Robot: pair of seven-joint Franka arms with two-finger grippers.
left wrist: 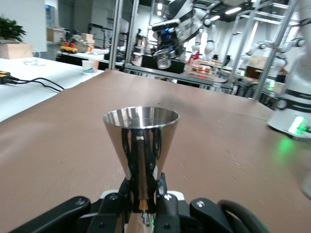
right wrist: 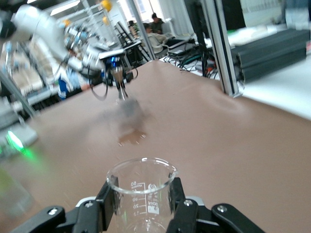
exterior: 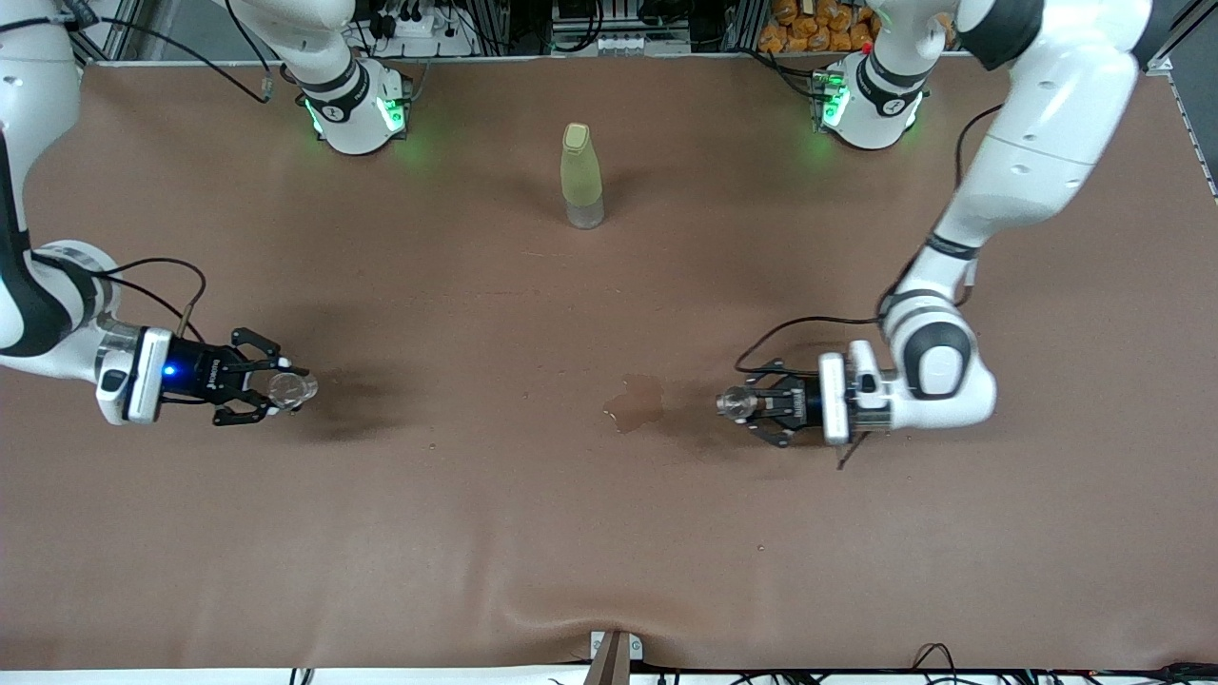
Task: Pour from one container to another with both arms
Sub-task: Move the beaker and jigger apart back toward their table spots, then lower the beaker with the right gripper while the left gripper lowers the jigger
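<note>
the glass beaker's (right wrist: 142,194) base is hidden between the right claw's fingers (right wrist: 109,201).

You have a brown-covered table (exterior: 533,533) filling most of the front view, its covering rippled at the edge nearest the front camera. Along the edge by the arm bases stand aluminium frame posts (right wrist: 221,53). In the left wrist view, ceiling strip lights (left wrist: 232,10) brighten a workshop, with a white bench (left wrist: 43,73) alongside.

Mirror-polished metal cone cup (left wrist: 141,141) in left gripper (left wrist: 143,213), clear glass beaker (right wrist: 141,187) with printed scale in right gripper (right wrist: 141,208), matt brown table cover (exterior: 609,533) slightly wrinkled, frosted yellowish plastic bottle (exterior: 580,176).
</note>
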